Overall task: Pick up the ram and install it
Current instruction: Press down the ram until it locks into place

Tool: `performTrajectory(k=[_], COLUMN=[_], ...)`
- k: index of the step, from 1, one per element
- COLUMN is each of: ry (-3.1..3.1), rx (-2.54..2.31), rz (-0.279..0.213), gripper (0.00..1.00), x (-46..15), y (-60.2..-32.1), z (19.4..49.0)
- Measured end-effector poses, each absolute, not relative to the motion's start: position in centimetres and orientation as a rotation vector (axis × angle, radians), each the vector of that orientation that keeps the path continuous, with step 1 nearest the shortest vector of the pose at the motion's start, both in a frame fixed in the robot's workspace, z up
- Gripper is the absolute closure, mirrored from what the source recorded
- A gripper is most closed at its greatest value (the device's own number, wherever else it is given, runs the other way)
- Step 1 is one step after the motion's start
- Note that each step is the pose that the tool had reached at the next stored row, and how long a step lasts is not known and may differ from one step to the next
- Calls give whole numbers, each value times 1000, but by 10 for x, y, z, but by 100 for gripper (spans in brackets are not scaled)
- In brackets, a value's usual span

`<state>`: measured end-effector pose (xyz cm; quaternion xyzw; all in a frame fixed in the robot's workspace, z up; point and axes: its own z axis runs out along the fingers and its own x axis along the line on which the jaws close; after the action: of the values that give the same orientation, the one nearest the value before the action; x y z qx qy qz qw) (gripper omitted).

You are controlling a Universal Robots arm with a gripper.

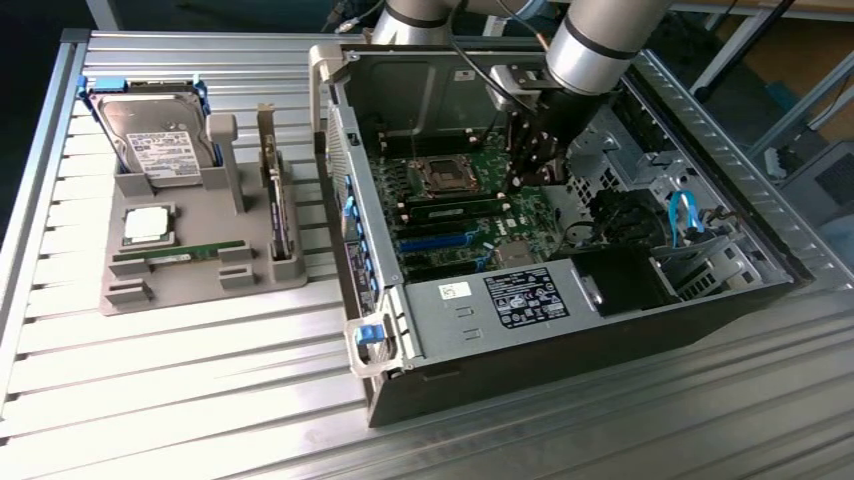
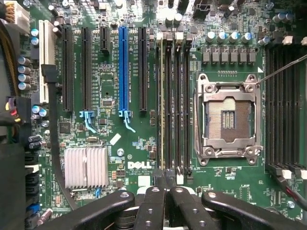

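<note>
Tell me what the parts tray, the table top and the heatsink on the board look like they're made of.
Parts tray: matte grey, blocky moulded slots, probably plastic, possibly printed.
Table top: ribbed silver slats with bright glare, looks like bare aluminium profile.
Heatsink: fine parallel silver fins, dull sheen, likely aluminium.
Motherboard under it: green glossy circuit board, presumably fibreglass laminate.

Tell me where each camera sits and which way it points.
Exterior view: off the arm, raised, looking down at an angle on the slatted table, the grey parts holder and the open computer case; the robot arm reaches into the case.
Wrist view: on the wrist, facing straight onto the motherboard; the shut pincer shows at the frame edge.
Shared: the empty CPU socket and the motherboard.
</note>
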<state>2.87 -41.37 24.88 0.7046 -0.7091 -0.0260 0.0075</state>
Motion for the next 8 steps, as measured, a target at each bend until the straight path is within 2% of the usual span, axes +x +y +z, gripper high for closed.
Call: performTrajectory(k=[8], ry=[-2217], rx=[2203], rz=[-81], gripper=[90], x=[29], y=[-414], z=[241])
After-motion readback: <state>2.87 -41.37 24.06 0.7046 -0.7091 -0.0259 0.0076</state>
